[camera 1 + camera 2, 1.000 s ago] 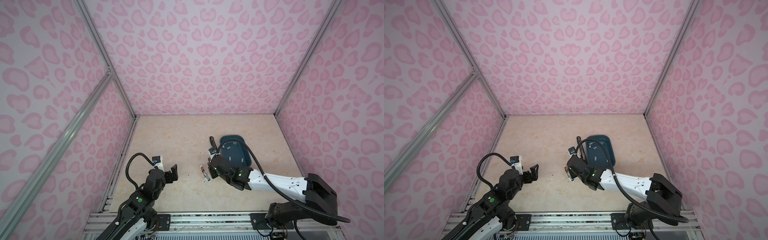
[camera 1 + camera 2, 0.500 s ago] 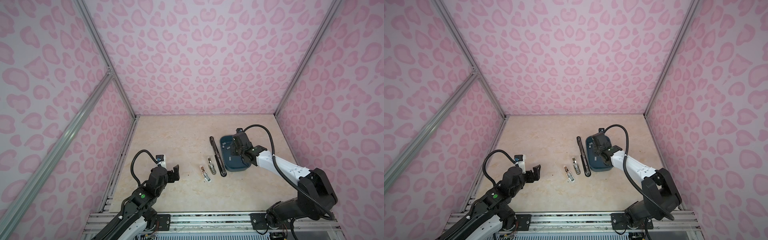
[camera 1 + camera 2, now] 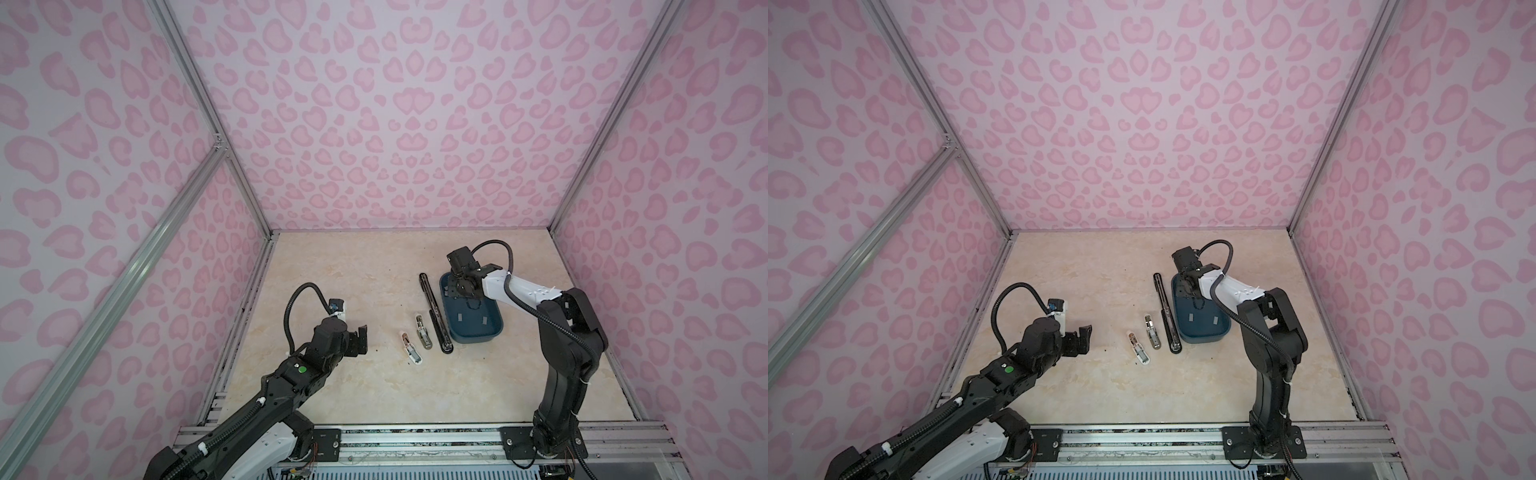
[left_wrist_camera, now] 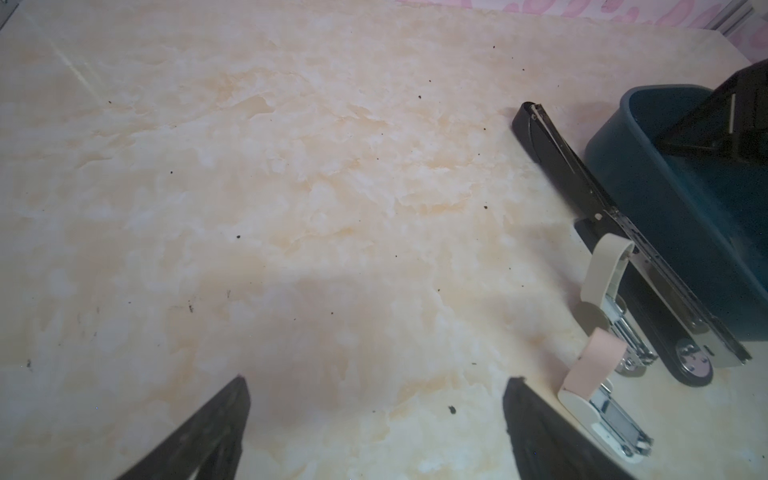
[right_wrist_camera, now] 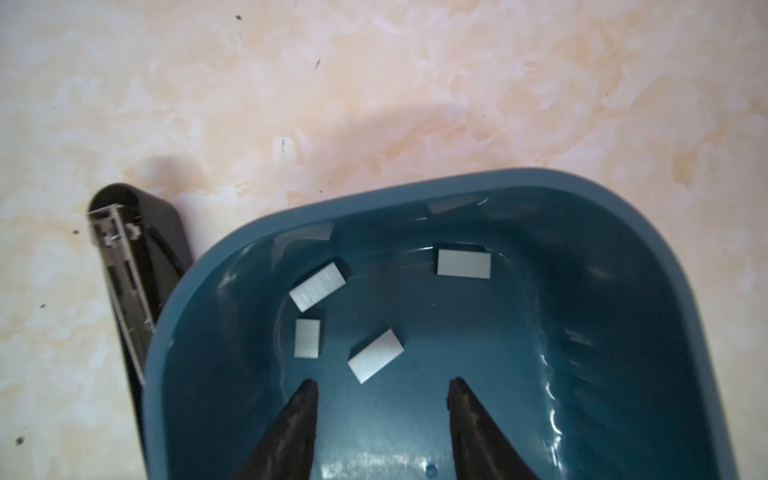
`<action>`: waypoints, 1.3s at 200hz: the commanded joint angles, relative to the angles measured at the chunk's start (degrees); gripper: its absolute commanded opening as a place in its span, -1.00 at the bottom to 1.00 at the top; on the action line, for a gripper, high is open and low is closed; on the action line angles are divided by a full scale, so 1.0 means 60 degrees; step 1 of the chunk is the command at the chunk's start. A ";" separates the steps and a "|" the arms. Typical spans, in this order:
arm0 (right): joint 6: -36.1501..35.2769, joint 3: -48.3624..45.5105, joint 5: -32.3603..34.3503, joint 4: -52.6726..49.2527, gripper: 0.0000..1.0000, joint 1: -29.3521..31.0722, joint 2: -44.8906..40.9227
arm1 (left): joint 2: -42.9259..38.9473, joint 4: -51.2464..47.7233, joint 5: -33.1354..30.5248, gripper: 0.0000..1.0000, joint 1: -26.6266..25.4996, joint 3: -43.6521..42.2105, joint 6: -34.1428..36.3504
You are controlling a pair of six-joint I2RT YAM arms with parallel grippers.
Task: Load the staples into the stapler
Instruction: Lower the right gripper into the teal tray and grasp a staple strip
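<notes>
Several light-grey staples lie loose in a dark blue tray, which stands right of centre. My right gripper hangs open over the tray's far end, empty, its tips just short of the nearest strip. A long black stapler lies opened flat along the tray's left side, its metal rail showing. Two small staplers lie open left of it, one pink-lidded and one beige. My left gripper stands open and empty over bare table, left of the small staplers.
Pink patterned walls close in the beige marble table on three sides, and a metal rail runs along the front edge. Small dark specks dot the tabletop.
My right gripper has left the small staplers at mid-table and swung back over the tray's far end, its jaws wider. The beige small stapler now lies uncovered. The left arm shifted slightly.
</notes>
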 commanded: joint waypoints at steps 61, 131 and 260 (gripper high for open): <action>0.0190 0.0568 0.0808 -0.0670 0.08 0.0002 0.1181 | -0.0269 0.0486 0.0062 0.93 0.0013 -0.0036 0.0086; 0.0322 0.0015 0.0819 -0.0509 0.05 0.0054 0.0948 | 0.0029 0.0430 0.0137 0.92 0.0013 0.0097 0.0071; 0.0108 -0.0465 0.0058 0.0102 -0.35 -0.0064 0.0896 | 0.0012 0.0377 0.0005 0.92 0.0013 0.0097 -0.0001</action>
